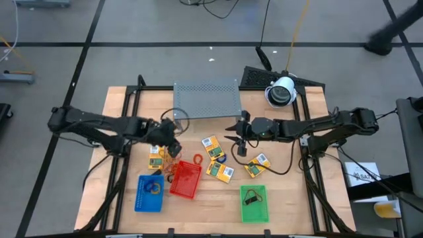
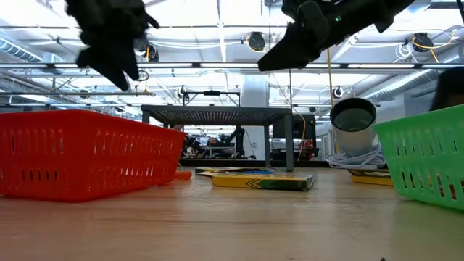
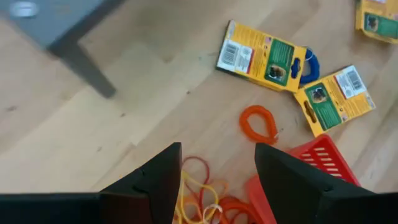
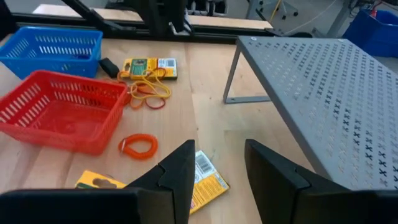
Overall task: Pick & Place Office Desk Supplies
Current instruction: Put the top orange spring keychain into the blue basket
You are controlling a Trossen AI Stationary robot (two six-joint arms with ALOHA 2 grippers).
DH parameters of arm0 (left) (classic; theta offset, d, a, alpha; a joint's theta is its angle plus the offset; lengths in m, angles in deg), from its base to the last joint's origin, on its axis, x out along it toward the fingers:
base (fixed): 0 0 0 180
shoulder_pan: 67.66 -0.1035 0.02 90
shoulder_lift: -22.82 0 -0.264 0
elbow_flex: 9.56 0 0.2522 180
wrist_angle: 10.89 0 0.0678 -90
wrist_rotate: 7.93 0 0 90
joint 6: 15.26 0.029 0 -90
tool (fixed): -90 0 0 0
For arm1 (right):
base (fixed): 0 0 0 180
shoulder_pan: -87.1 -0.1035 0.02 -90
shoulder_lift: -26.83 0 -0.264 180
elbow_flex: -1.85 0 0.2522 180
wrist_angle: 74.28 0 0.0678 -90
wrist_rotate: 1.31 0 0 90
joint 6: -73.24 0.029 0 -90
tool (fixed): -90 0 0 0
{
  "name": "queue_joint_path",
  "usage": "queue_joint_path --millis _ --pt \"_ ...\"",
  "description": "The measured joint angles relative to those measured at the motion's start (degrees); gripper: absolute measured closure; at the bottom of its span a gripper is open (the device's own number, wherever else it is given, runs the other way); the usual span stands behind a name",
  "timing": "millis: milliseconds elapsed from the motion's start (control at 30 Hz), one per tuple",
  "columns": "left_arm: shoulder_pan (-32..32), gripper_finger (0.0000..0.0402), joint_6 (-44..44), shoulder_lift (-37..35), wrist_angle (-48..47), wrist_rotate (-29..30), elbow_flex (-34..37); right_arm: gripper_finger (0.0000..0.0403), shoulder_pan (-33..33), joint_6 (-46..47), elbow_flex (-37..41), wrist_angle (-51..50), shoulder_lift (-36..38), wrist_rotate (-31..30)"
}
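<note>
Pincer of left arm (image 1: 173, 142), fingers apart, hovers well above rubber bands (image 3: 205, 186) beside red tray (image 1: 186, 179).

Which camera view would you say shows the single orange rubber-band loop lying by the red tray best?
The left wrist view: the orange loop lies whole and close. The right wrist view shows it smaller, the high view tiny, the low view not clearly.

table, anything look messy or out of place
Yes: yellow packets lie scattered at odd angles on the table, and a tangle of rubber bands sits loose beside the red tray, not in it.
</note>
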Motion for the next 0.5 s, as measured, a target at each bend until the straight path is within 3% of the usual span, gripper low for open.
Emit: queue_joint_path --millis 233,500 --pt "-8.0 0.0188 9.6 7.6 8.4 -9.9 0.0 0.0271 0.2 -0.5 0.5 0.5 0.1 -0.2" --pt "-10.1 0.0188 11.3 18.2 12.2 -11.8 0.0 0.0271 0.2 -0.8 0.5 -0.1 0.1 -0.2"
